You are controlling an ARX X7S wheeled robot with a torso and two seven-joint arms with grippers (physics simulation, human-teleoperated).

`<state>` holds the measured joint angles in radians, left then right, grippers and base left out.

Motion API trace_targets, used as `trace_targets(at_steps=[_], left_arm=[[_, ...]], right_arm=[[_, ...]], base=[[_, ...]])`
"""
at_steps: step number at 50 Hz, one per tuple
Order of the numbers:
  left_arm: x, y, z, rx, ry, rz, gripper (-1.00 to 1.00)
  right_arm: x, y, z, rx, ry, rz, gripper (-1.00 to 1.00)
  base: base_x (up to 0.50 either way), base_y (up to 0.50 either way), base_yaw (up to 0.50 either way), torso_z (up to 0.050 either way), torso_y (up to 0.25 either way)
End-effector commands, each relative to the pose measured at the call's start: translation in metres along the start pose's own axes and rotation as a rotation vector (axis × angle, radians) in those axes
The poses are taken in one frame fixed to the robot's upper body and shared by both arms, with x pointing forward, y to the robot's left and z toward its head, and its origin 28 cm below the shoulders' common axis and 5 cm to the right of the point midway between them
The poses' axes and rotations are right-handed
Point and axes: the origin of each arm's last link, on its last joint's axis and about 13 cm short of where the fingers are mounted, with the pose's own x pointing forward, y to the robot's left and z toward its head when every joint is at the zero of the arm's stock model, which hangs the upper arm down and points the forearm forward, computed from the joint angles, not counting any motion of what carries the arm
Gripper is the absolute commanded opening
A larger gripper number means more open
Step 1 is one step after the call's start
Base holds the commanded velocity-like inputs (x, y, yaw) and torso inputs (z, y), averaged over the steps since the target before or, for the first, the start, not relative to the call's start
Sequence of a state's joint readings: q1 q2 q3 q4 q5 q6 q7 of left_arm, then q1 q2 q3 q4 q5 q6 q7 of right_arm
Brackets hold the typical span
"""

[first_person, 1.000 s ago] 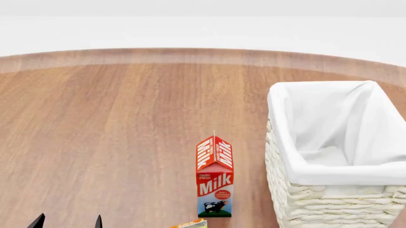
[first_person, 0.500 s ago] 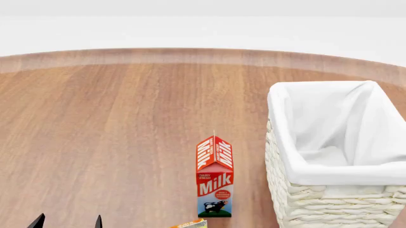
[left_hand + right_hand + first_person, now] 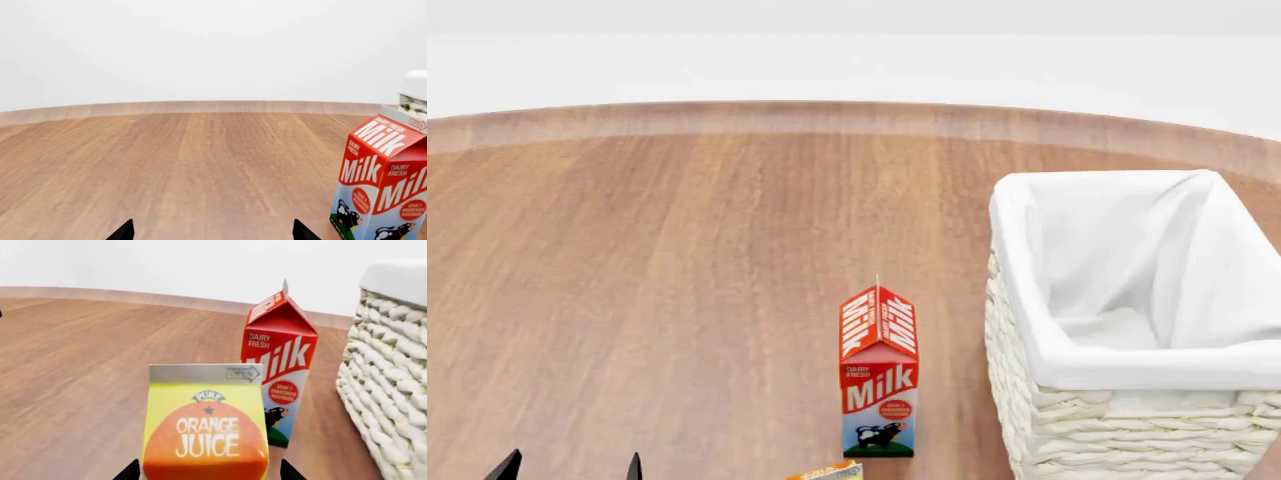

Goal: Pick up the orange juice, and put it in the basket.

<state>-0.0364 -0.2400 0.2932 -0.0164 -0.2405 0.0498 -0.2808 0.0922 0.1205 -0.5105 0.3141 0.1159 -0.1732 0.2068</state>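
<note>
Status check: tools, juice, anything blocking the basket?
Right tool open, straddling the orange juice, no grip yet. Left tool open, idle. Milk carton upright just beyond juice, beside the basket.

A bare simulated test scene: a round wooden tabletop (image 3: pixel 694 300) before blank white walls, holding only grocery cartons and a basket (image 3: pixel 1121 400).

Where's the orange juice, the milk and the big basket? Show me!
orange juice (image 3: pixel 207 427): right wrist view, on the orange circle of its front.
milk carton (image 3: pixel 880 385): head view, on its red front label.
basket (image 3: pixel 1121 425): head view, on its woven front wall.
</note>
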Motion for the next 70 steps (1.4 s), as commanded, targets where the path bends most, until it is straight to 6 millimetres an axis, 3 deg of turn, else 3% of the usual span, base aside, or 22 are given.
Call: trace_targets(at_steps=[1, 64, 65, 70], left_arm=[[0.0, 0.0, 0.0, 0.0, 0.0, 0.0, 1.0], [0.0, 0.0, 0.0, 0.0, 0.0, 0.0, 1.0], [0.0, 0.0, 0.0, 0.0, 0.0, 0.0, 1.0], [0.0, 0.0, 0.0, 0.0, 0.0, 0.0, 1.0]], right_arm=[[0.0013, 0.0015, -0.0016, -0.001, 0.003, 0.005, 1.0], [0.0087, 0.0026, -0.0038, -0.013, -0.002, -0.003, 1.0], [0.0082, 0.0028, -0.0038, -0.018, -0.006, -0.002, -1.0], [0.0073, 0.0032, -0.0039, -0.019, -0.006, 0.0, -1.0]], base=[[0.0, 0.0, 0.0, 0.0, 0.0], [0.0, 0.0, 0.0, 0.0, 0.0], [0.0, 0.0, 0.0, 0.0, 0.0], [0.0, 0.0, 0.0, 0.0, 0.0]])
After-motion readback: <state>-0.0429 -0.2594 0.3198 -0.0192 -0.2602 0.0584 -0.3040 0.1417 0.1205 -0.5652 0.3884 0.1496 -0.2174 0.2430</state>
